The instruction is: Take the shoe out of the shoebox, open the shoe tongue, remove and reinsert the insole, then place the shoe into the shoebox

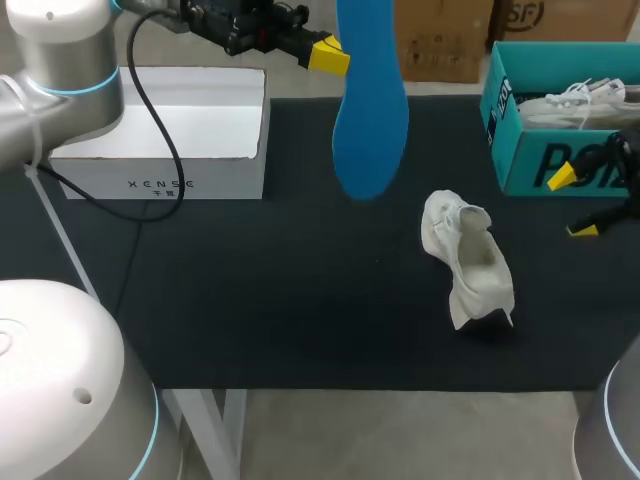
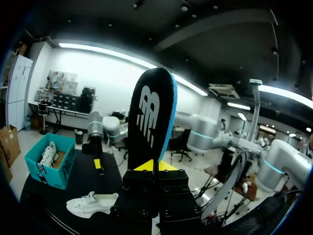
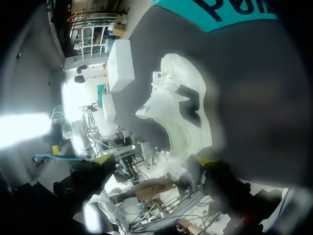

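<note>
Blue insole [image 1: 370,120] hangs clamped in the left pincer [image 2: 154,166] above the bench [image 1: 280,300]. Beside the shoebox [image 1: 520,150], the right pincer [image 1: 571,204] stands released near the white shoe [image 1: 468,260].

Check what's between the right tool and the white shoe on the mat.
Nothing: only bare black mat separates the open right tool from the white shoe, as the head view shows.
</note>
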You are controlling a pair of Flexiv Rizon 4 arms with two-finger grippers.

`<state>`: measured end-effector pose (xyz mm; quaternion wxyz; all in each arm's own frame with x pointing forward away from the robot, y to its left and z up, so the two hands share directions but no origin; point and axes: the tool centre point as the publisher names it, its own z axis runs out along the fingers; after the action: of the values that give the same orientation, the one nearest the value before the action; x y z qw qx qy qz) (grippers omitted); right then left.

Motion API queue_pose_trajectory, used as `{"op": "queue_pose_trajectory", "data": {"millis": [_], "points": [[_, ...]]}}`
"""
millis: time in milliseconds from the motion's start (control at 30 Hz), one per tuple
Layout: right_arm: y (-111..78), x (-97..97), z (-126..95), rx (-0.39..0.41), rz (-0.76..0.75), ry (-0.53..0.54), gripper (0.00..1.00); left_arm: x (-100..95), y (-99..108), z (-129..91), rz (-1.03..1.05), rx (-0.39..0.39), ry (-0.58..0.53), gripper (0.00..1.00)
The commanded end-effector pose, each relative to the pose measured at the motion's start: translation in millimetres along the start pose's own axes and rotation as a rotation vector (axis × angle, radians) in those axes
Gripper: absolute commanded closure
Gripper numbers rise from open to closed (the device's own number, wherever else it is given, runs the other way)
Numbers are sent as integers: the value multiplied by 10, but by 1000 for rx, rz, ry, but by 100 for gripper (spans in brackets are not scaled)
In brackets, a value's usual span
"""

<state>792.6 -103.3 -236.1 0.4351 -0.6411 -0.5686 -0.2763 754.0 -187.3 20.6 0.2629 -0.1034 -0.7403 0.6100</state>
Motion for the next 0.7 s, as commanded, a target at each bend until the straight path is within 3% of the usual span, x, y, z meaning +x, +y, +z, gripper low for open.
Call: {"op": "queue_pose_trajectory", "data": {"millis": [33,333,533,700], "points": [[64,-31,7,79,19,61,0,2,2,-1,0,-3,0,100],[-214,201,152,80,-10,163,0,2,2,-1,0,-3,0,100],[-451,371,415,91,-73,221,0,2,2,-1,0,-3,0,100],[-561,522,713,111,-121,204,0,2,2,-1,0,-3,0,100]]}}
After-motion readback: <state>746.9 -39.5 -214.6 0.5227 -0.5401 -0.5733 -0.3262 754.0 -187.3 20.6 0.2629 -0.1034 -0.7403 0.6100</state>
